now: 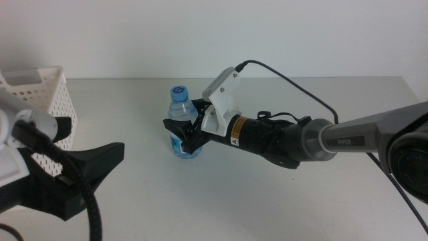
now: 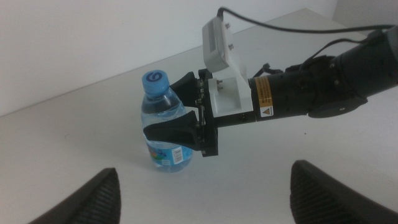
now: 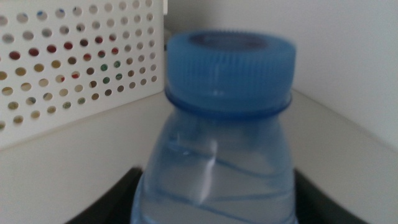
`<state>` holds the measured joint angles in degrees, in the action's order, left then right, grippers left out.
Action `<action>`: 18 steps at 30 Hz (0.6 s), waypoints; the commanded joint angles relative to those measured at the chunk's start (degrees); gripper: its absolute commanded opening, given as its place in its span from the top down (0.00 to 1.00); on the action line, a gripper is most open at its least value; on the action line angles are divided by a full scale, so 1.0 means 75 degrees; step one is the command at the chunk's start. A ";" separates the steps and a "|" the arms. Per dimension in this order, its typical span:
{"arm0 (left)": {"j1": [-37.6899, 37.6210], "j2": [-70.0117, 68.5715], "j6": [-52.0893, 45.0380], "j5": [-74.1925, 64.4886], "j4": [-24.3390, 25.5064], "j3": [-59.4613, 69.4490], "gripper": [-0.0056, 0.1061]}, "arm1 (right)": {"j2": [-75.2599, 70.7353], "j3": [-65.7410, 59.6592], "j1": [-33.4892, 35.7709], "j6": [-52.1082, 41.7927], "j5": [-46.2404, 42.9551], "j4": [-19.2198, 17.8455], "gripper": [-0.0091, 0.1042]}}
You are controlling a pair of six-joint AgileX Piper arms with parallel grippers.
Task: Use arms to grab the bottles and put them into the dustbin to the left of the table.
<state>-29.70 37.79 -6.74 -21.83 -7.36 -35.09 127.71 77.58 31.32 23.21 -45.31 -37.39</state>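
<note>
We see the water bottle (image 1: 182,122) standing upright near the middle of the table (image 1: 281,201), blue cap up, so its long axis runs straight up from the tabletop. The right gripper (image 1: 185,129) has reached in from the right, and its two dark jaws sit one on the far side and one on the near side of the bottle's body, about halfway up, at the top of the blue label. In the left wrist view the jaws look to be touching the bottle (image 2: 163,121), so we judge them closed on it, though how firm the pinch is we cannot tell; the right wrist view confirms the bottle (image 3: 221,143) fills the space straight ahead between the jaws. The basket (image 1: 37,90) stands at the far left edge of the table, well apart from the bottle, with coloured shapes showing through its holes. What the next move turns on, in our judgement, is that the basket lies to the left, straight on from where the right arm reaches. The left gripper (image 2: 202,199) waits near the left corner, its jaws spread wide and holding nothing.
</note>
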 commanded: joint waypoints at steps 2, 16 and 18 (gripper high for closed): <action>0.0014 -0.0005 0.0092 0.0547 -0.0114 -0.0223 0.11 | -0.0408 0.0315 0.0008 -0.0042 -0.0949 0.0345 0.93; 0.0014 -0.0005 0.0092 0.0547 -0.0114 -0.0223 0.11 | -0.0391 0.0264 0.0008 -0.0007 -0.1563 0.0403 0.39; 0.0014 -0.0005 0.0092 0.0547 -0.0114 -0.0223 0.11 | -0.0391 0.0264 0.0008 0.0202 -0.1597 0.0397 0.28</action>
<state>-29.70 37.79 -6.74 -21.83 -7.36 -35.09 129.05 77.80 31.32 24.10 -51.02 -35.91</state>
